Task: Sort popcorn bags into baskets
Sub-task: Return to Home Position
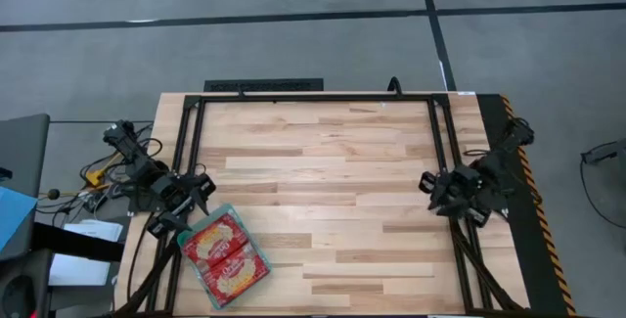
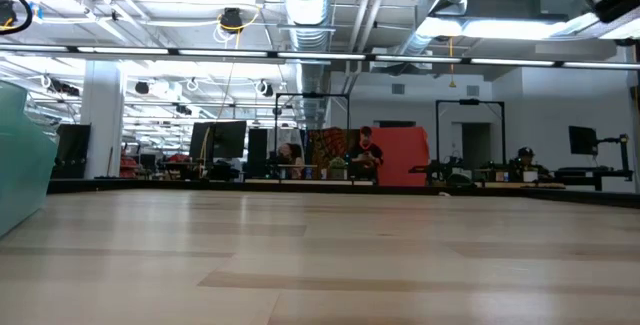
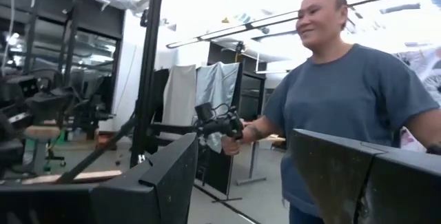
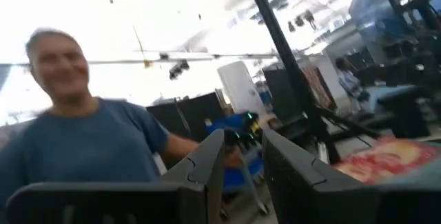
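The basket [image 1: 207, 296], a translucent teal tray, stands on the wooden table near its front left corner; its wall also shows in the low view as the basket [image 2: 20, 155]. Red popcorn bags [image 1: 225, 255] with yellow-cream centres lie flat inside it, two showing on top. These popcorn bags [image 4: 386, 159] also show in the right wrist view. My left gripper [image 1: 199, 185] is drawn back at the table's left edge, just behind the basket, and the left gripper [image 3: 244, 141] is open with nothing between its fingers. My right gripper [image 1: 431, 183] is drawn back at the right edge, and the right gripper [image 4: 242, 138] is open and holds nothing.
A black metal frame [image 1: 313, 98] runs around the tabletop. A person [image 3: 344, 100] in a blue shirt stands beyond the table with a dark device [image 3: 220, 124] in one hand. Cables and gear [image 1: 98, 176] lie off the table's left side.
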